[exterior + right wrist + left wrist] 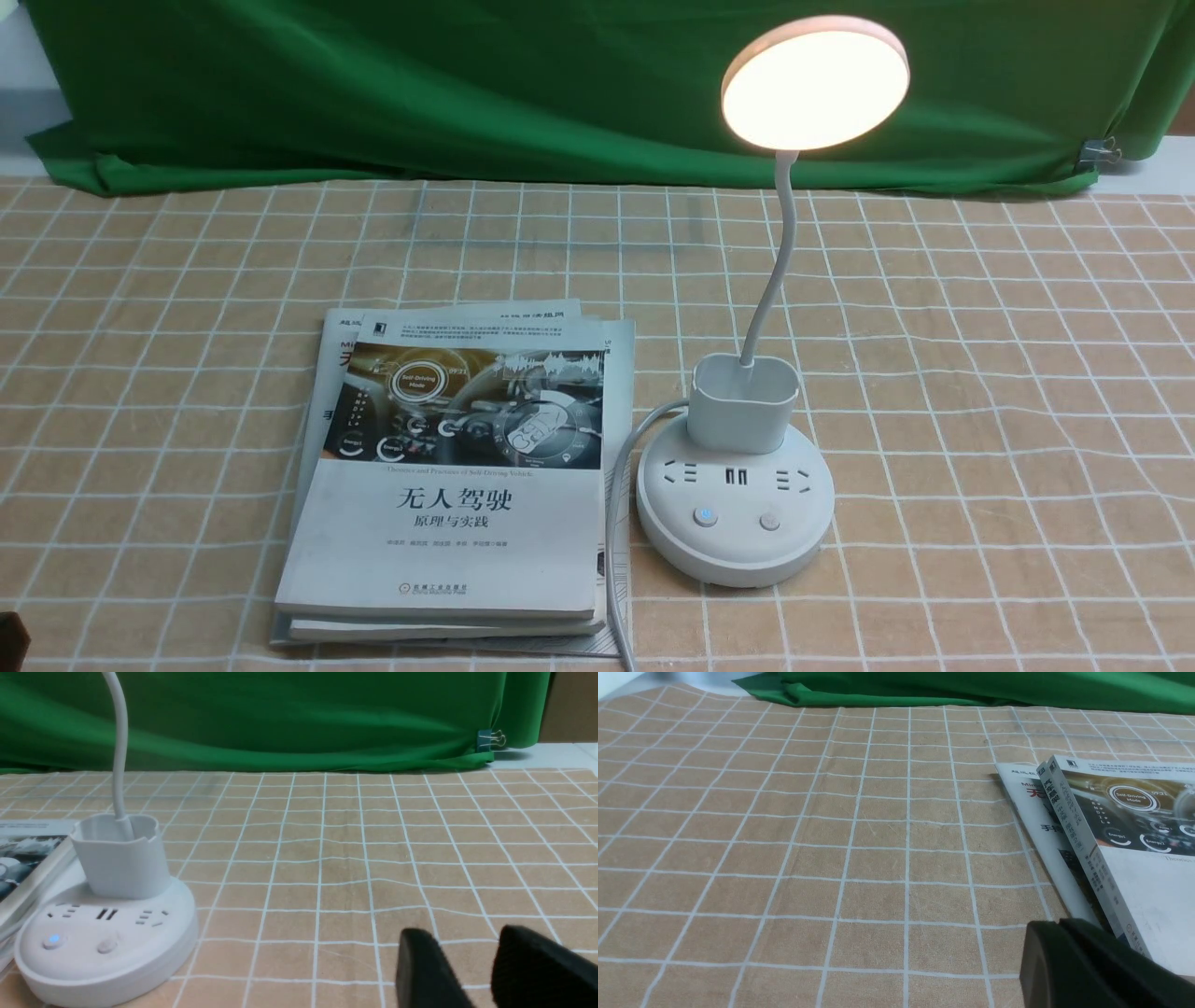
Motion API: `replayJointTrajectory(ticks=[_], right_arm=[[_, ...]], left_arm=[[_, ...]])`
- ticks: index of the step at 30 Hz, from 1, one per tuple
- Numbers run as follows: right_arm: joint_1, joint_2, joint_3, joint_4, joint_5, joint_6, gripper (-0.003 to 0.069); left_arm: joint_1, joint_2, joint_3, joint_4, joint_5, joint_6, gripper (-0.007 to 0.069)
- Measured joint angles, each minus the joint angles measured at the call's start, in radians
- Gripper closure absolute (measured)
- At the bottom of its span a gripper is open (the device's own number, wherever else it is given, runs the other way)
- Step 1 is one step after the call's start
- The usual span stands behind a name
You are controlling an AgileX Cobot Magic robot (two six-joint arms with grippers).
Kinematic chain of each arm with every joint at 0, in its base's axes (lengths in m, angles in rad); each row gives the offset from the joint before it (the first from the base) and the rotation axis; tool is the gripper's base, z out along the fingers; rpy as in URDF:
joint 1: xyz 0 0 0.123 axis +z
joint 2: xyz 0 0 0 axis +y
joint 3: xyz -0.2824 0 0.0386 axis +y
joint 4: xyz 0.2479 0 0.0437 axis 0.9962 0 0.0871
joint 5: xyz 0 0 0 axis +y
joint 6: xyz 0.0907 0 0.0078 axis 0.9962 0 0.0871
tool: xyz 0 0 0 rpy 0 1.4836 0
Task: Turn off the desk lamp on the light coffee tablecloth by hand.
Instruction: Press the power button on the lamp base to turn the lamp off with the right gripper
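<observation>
The white desk lamp (735,509) stands on the light coffee tablecloth (980,392), right of centre. Its disc head (814,82) glows warm white. The round base carries sockets and two buttons; the left button (706,516) is lit blue, the right one (769,521) is not. The lamp base also shows in the right wrist view (107,952). My right gripper (467,938) is open and empty, raised over the cloth, well to the side of the base. My left gripper (1059,924) is shut and empty, well above the table, away from the books.
A stack of books (457,476) lies just left of the lamp; it also shows in the left wrist view (1120,849). The lamp's white cable (616,523) runs between books and base. A green backdrop cloth (467,84) hangs behind, held by a binder clip (1102,149).
</observation>
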Motion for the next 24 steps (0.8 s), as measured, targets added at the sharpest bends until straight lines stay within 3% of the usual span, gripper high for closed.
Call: replayJointTrajectory(ticks=[8, 17, 24], right_arm=[[0.000, 0.000, 0.000, 0.003, -0.018, 0.007, 0.0420], [0.000, 0.000, 0.000, 0.110, -0.300, 0.504, 0.0420], [0.000, 0.000, 0.000, 0.116, -0.352, 0.559, 0.0420]], left_arm=[[0.000, 0.000, 0.000, 0.000, 0.000, 0.000, 0.0620], [0.000, 0.000, 0.000, 0.000, 0.000, 0.000, 0.0620], [0.000, 0.000, 0.000, 0.000, 0.000, 0.000, 0.0620]])
